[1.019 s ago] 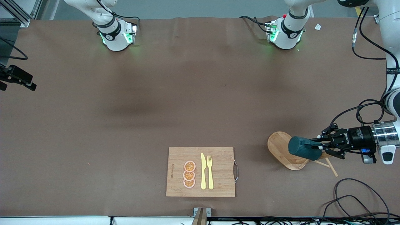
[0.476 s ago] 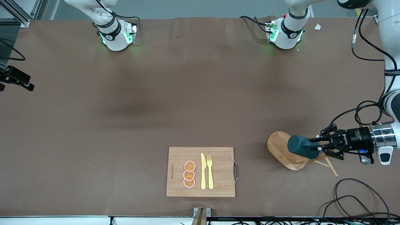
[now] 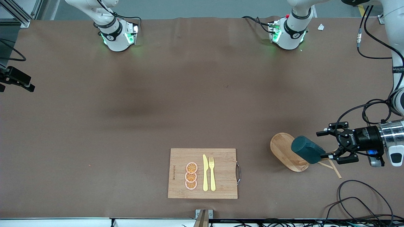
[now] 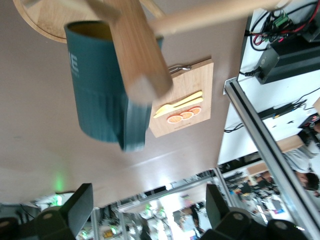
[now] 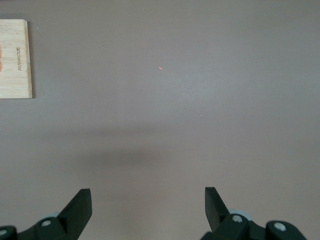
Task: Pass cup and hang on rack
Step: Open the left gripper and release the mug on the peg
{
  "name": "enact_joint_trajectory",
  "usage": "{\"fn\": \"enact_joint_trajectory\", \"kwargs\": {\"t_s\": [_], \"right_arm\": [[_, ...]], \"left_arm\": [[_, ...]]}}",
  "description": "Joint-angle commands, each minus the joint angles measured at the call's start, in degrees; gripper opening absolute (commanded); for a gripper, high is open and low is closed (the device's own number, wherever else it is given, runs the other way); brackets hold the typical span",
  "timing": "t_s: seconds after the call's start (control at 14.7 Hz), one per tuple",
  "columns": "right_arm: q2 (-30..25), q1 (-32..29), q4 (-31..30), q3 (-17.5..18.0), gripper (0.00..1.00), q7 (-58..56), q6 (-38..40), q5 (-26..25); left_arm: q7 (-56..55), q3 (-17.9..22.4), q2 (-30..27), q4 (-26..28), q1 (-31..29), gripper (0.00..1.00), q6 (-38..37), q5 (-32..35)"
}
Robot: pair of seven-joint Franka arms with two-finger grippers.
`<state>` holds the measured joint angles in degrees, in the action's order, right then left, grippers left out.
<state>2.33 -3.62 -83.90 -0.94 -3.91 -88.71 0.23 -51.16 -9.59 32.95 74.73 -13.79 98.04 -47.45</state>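
Front view shows me the bamboo cutting board point(image 3: 202, 173) with plastic knife, fork and orange slices. Toward the left arm's end from that board, the teal cup point(image 3: 307, 149) hangs on the wooden rack point(image 3: 288, 156), apart from the left gripper point(image 3: 325, 144), whose fingers are spread wide and empty. The cup looks rigid, light and smooth-glazed; I'd grip its wall, never the small handle. My right gripper point(image 5: 147, 200) waits open over bare table.
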Motion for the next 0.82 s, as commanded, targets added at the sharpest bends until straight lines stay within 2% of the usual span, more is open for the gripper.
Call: {"fn": "enact_joint_trajectory", "kwargs": {"t_s": [0.0, 0.27, 0.41, 0.54, 0.75], "right_arm": [[-0.40, -0.69, -0.39, 0.77, 1.00, -0.57, -0.93, -0.58], [-0.66, -0.60, -1.09, 0.85, 1.00, -0.22, -2.08, 0.12], [-0.66, -0.42, -1.09, 0.85, 1.00, -0.48, -1.56, -0.05], [-0.75, -0.42, -1.00, 0.94, 1.00, -0.75, -1.55, -0.50], [-0.75, -0.69, -1.00, 0.85, 1.00, -4.52, -1.64, -0.50]], "left_arm": [[0.36, -0.78, -4.64, 0.68, 2.71, 1.00, -0.48, 7.86], [3.68, -3.93, -8.42, -0.12, 6.93, 1.00, -0.48, 27.01], [7.72, -7.36, -10.09, -0.03, 7.11, 1.00, -0.83, 37.99], [12.91, -10.96, -11.24, -0.03, 7.11, 1.00, -4.59, 47.76], [19.49, -14.05, -15.10, -0.03, 7.11, 1.00, -8.73, 56.83]]}}
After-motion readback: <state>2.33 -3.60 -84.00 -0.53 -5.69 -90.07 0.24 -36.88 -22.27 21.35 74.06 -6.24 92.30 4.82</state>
